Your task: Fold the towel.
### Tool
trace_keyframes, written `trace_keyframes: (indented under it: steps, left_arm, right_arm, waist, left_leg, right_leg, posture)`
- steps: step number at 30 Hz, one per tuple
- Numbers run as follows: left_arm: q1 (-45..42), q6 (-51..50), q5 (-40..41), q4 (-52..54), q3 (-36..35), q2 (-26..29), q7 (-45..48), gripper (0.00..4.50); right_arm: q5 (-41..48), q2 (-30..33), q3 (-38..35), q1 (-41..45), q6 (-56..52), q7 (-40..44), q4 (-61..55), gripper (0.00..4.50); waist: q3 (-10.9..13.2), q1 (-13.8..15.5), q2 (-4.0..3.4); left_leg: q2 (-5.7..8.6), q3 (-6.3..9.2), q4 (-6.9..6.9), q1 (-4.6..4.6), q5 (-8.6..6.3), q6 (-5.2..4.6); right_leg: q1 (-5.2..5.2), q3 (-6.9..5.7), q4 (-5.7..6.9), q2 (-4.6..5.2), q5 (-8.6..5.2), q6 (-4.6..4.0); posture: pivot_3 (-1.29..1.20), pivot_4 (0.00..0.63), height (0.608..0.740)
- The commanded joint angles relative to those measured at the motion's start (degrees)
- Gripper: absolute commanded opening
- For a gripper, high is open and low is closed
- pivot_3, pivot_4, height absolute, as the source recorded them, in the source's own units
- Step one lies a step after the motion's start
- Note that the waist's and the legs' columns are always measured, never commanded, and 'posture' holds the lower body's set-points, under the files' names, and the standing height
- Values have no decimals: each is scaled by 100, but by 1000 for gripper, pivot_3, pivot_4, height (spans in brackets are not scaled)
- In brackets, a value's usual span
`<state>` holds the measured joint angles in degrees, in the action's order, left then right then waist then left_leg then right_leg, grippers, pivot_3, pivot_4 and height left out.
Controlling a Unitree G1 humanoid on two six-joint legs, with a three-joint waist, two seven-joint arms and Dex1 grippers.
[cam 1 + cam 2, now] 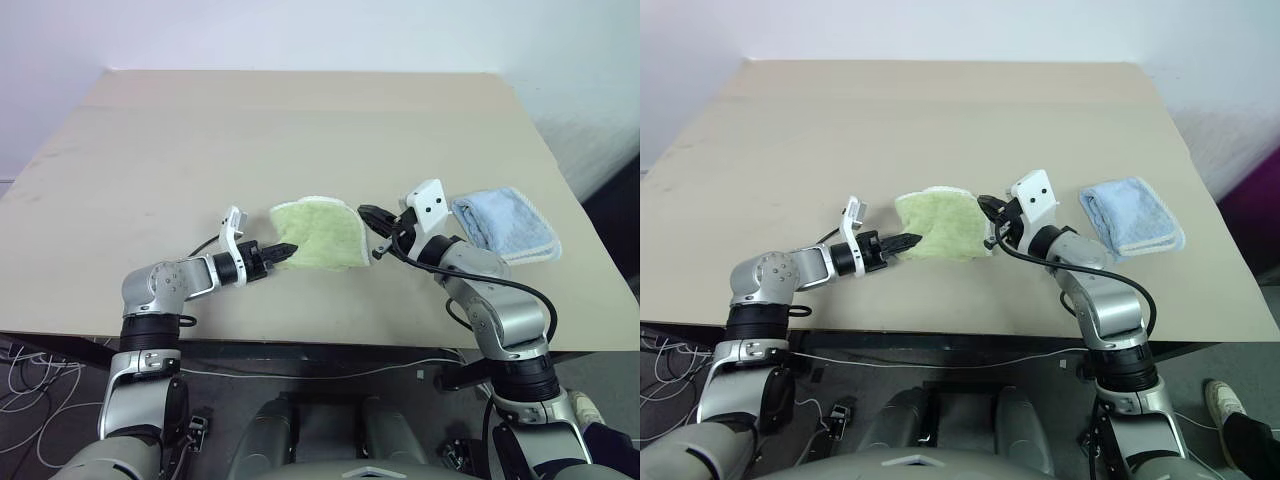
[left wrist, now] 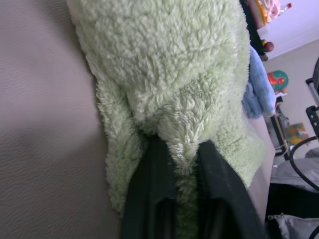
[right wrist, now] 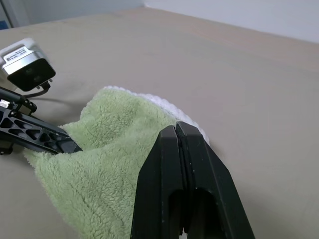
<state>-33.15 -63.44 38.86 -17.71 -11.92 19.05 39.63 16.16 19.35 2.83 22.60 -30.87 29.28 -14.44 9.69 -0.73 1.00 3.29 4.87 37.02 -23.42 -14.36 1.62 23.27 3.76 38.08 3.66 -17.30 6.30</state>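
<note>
The light yellow-green towel (image 1: 320, 235) is spread fairly flat over the tan table (image 1: 200, 140), a white stitched edge showing along its far side. My left gripper (image 1: 287, 249) comes at it from the left and is shut on its near-left edge. In the left wrist view a fold of terry pile (image 2: 182, 124) is pinched between the two black fingers (image 2: 154, 174). My right gripper (image 1: 366, 212) hovers at the towel's right far corner. Its fingers (image 3: 164, 169) are pressed together with no cloth between them, and the towel (image 3: 109, 164) spreads just behind and below the tips.
A smaller folded light blue towel (image 1: 505, 227) lies to the right, behind my right forearm. The table's front edge (image 1: 300, 345) runs close under both arms. Bare tabletop stretches to the back and left.
</note>
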Motion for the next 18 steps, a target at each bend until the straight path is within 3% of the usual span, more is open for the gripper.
trace_keyframes:
  steps: [1,8,18]
  left_arm:
    - [80,-18,-3,8,96,-38,20,3]
    - [26,184,69,-74,-291,-243,-320,3]
    - [-599,1975,654,-256,-2490,-605,-2264,3]
  right_arm:
    - [80,-33,-61,102,52,-38,-283,0]
    - [95,-37,-70,99,41,-70,-326,0]
    - [140,9,-119,42,-3,-132,-486,0]
  waist:
    - [0,1,0]
    - [0,16,0]
    - [2,-35,3]
  left_leg:
    - [0,0,0,0,0,0]
    - [0,0,1,0,0,0]
    - [-8,-2,-3,-2,2,3]
  right_leg:
    - [0,0,0,0,0,0]
    - [-1,0,0,1,0,0]
    - [10,3,2,-6,0,1]
  posture:
    - [0,150,740]
    - [0,150,740]
    - [0,150,740]
